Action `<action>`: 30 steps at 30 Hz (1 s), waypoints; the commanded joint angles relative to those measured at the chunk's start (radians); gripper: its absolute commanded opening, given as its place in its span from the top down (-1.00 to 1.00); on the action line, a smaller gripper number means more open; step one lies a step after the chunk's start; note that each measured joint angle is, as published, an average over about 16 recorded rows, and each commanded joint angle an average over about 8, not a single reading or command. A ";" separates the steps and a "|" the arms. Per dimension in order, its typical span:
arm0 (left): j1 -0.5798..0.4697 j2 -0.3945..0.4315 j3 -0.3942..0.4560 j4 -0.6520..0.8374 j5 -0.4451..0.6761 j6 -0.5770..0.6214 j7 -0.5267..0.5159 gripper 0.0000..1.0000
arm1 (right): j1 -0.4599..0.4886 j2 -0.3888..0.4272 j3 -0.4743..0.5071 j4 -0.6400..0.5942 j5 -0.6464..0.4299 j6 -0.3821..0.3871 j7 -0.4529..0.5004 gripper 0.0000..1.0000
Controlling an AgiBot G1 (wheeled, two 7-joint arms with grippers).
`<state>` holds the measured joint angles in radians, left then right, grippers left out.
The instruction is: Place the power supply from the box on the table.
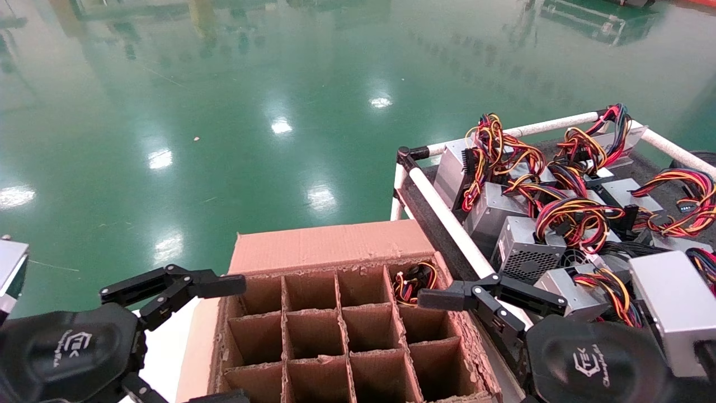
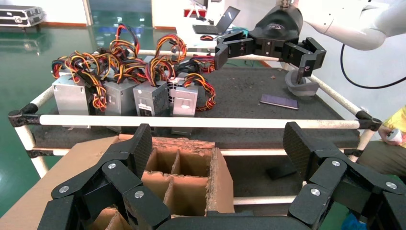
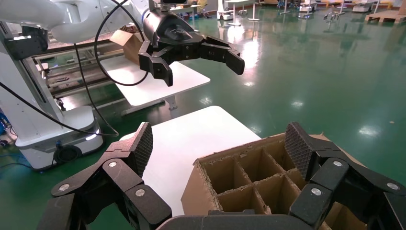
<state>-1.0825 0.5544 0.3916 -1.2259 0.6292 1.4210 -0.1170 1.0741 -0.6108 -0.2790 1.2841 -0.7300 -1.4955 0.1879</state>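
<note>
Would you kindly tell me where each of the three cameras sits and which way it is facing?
Head view: from the robot's head, down at the brown cardboard divider box and the grey felt table of silver power supplies; both grippers show, left gripper, right gripper.
Left wrist view: from the left wrist, across the box toward the table; its own open fingers show.
Right wrist view: from the right wrist, across the box toward a white tabletop; its own open fingers show.
Shared: each wrist view shows the other arm's gripper.
</note>
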 commanded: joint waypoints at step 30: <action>0.000 0.000 0.000 0.000 0.000 0.000 0.000 -1.00 | 0.003 -0.001 -0.001 -0.005 -0.003 0.003 -0.001 -1.00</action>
<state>-1.0825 0.5544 0.3916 -1.2259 0.6292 1.4210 -0.1170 1.0772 -0.6122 -0.2800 1.2795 -0.7324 -1.4924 0.1870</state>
